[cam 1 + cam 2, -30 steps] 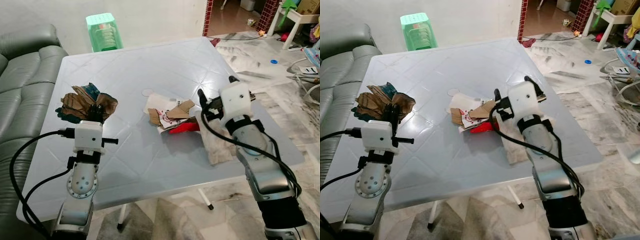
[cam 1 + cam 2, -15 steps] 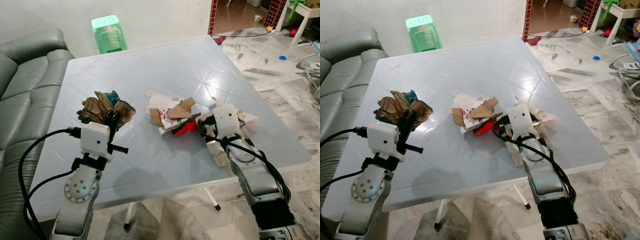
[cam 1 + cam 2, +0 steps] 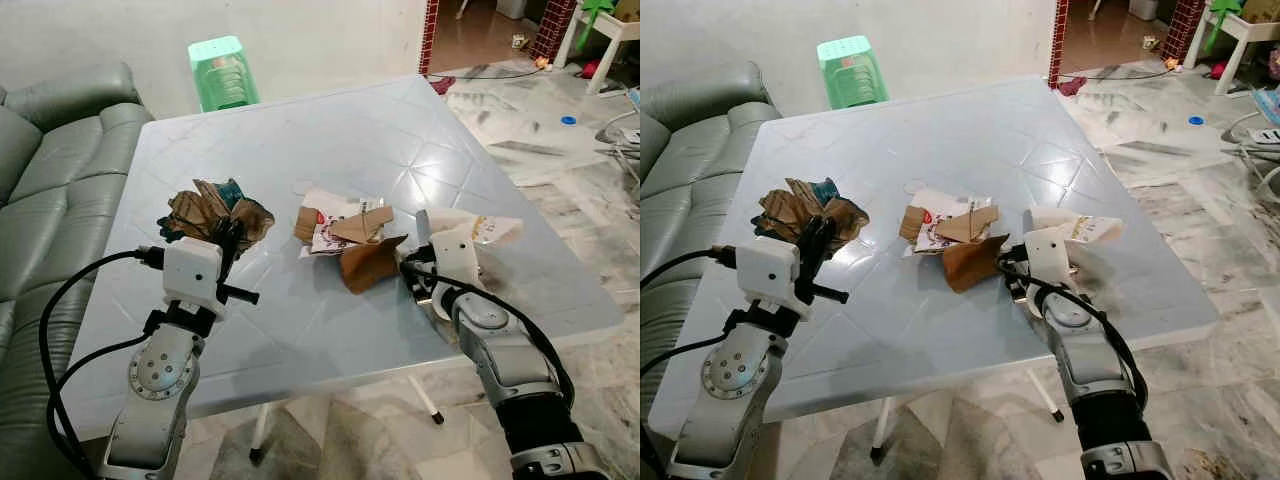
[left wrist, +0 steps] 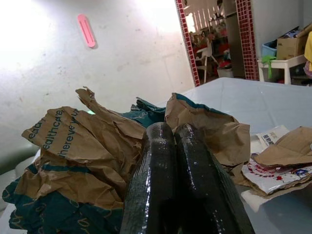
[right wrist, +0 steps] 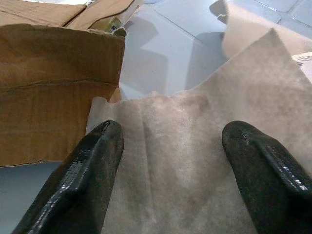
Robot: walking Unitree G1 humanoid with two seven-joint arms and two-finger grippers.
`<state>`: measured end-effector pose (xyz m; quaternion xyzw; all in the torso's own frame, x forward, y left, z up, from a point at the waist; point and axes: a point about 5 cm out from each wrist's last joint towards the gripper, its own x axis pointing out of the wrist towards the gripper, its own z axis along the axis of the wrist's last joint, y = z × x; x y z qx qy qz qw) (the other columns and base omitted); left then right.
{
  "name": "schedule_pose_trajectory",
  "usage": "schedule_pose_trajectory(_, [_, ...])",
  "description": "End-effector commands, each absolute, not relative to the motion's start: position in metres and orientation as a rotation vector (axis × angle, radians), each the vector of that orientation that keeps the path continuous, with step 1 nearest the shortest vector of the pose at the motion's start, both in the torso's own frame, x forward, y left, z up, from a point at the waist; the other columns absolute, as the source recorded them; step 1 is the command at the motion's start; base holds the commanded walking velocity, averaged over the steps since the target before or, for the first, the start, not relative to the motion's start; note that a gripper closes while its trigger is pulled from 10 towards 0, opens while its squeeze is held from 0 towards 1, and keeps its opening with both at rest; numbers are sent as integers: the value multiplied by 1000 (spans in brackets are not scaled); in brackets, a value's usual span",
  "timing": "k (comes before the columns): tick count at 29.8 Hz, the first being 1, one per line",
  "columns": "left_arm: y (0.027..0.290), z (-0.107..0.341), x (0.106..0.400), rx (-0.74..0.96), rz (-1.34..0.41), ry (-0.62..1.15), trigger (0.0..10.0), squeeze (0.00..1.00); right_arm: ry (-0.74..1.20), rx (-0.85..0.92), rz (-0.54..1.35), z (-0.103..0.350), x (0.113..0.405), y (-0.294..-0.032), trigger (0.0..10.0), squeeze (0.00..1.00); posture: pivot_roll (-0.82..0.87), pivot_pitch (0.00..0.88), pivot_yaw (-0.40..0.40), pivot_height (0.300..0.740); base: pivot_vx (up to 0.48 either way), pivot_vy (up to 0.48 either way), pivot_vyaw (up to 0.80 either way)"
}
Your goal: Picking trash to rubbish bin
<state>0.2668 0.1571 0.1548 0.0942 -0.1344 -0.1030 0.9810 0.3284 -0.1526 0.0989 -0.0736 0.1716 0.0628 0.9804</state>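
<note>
A crumpled brown paper bag (image 3: 205, 212) with teal print lies on the left of the pale blue table (image 3: 330, 130). My left gripper (image 3: 228, 243) is shut, its tips against the bag's near side (image 4: 73, 146). At mid-table lies a pile of torn cardboard and printed paper (image 3: 340, 220), with a brown cardboard piece (image 3: 368, 262) standing at its near edge. My right gripper (image 5: 170, 170) is open and low over a beige tissue (image 5: 195, 136), one finger on each side, right beside the cardboard (image 5: 53, 112). A crumpled white paper (image 3: 480, 228) rises behind the right wrist.
A green plastic stool (image 3: 223, 70) stands beyond the table's far edge. A grey sofa (image 3: 50, 180) runs along the table's left side. Marble floor (image 3: 560, 150) lies to the right, with a doorway and a white side table (image 3: 615, 50) farther off.
The view has shifted. My right gripper has dropped straight down to the tissue just right of the pile. The brown cardboard piece now stands up. The left gripper stays at the bag.
</note>
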Motion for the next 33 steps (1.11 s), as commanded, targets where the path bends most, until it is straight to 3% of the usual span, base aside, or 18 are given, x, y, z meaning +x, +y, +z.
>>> schedule_pose_trajectory(1, [159, 159, 268, 185, -203, -279, 0, 0, 445, -135, 117, 80, 321, -156, 0, 0, 44, 37, 78, 740, 0, 0, 0])
schedule_pose_trajectory(27, [157, 158, 268, 178, -185, -280, 0, 0, 361, -105, 121, 94, 327, -151, 0, 0, 40, 39, 68, 740, 0, 0, 0])
schedule_pose_trajectory(33, [157, 160, 268, 182, -175, -289, 0, 0, 140, -111, 61, 127, 335, -154, 0, 0, 39, 39, 69, 740, 0, 0, 0])
